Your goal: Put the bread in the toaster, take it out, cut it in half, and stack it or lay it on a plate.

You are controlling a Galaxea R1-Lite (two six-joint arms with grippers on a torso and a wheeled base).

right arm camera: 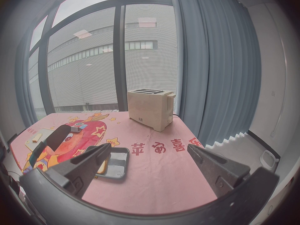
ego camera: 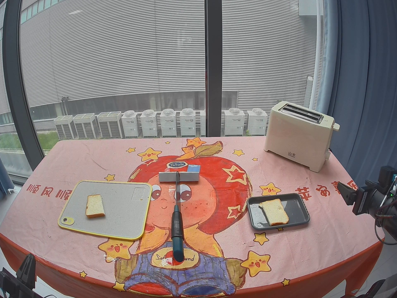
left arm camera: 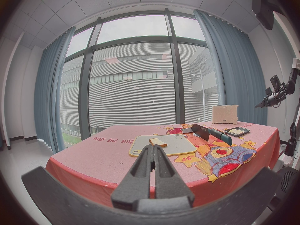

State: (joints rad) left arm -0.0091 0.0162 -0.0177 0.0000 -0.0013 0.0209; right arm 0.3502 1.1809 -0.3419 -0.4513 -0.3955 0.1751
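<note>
Your right claw is spread wide and empty, and your left claw is pinched shut on nothing. The bread slice lies flat in the dark tray at 4 o'clock, with a smaller piece on the cutting board at 8. I'd pinch the slice across its thin edges, lift it clear of the rim, then lower it upright into the toaster at 2
</note>
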